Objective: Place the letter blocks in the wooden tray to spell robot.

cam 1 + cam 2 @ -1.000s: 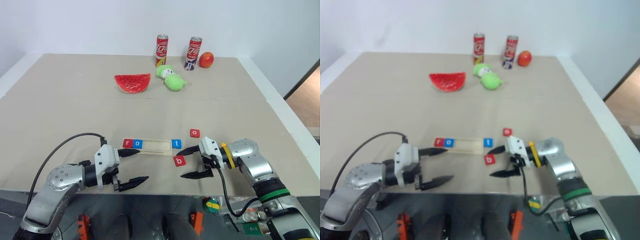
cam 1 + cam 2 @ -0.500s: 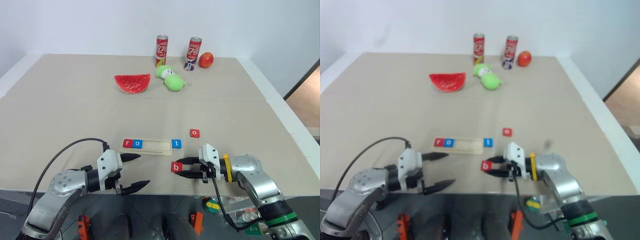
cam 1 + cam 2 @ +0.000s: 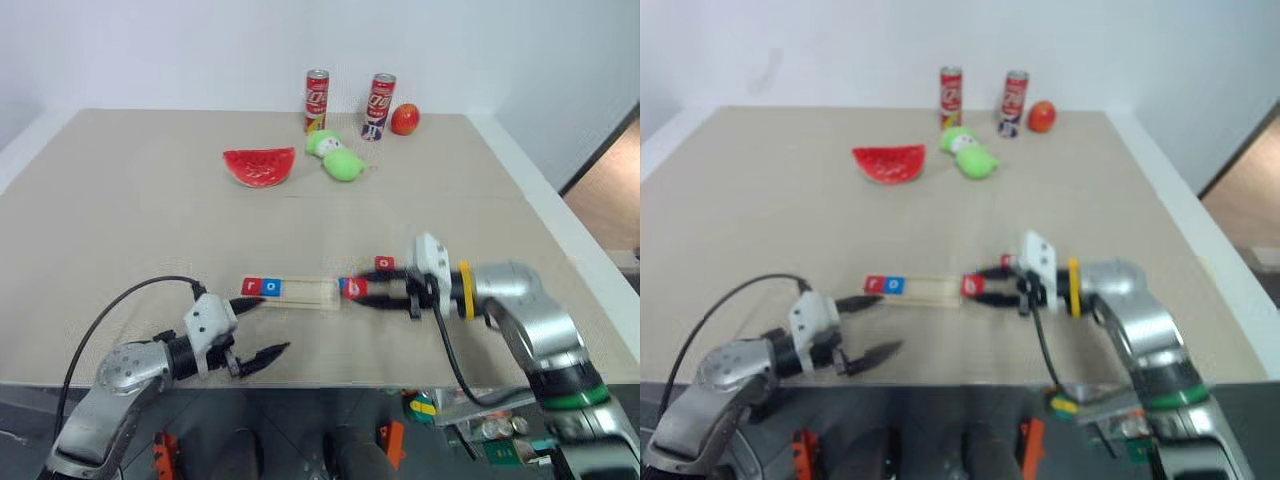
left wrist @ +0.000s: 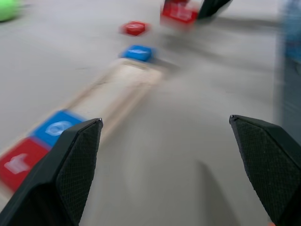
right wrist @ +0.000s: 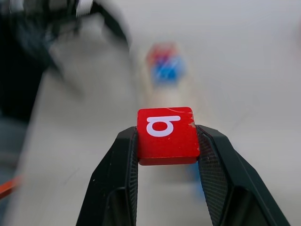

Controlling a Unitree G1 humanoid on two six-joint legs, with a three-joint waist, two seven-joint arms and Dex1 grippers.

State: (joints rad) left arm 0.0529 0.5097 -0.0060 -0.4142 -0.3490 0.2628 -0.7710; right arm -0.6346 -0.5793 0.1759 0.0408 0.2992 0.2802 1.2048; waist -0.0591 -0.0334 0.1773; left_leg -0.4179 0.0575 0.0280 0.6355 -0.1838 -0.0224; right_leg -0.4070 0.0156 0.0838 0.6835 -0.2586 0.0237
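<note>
The wooden tray [image 3: 304,292] lies near the table's front, with a red r block [image 3: 251,287] and a blue o block [image 3: 271,288] at its left end. My right gripper [image 3: 358,288] is shut on the red b block [image 5: 167,134] and holds it above the table by the tray's right end. The blue t block [image 4: 138,52] lies just past that end, and the red o block [image 3: 385,263] is a little farther back. In front of the tray's left end, my left gripper [image 3: 272,325] is open and holds nothing.
At the back of the table are a watermelon slice [image 3: 259,165], a green plush toy [image 3: 338,157], two red cans [image 3: 316,100] [image 3: 379,104] and a red apple [image 3: 404,119]. The table's right edge [image 3: 560,235] runs close to my right arm.
My right gripper closed on the red b block in front of the tray, then lifted it and carried it to the tray's right end. My left gripper moved slightly forward.
</note>
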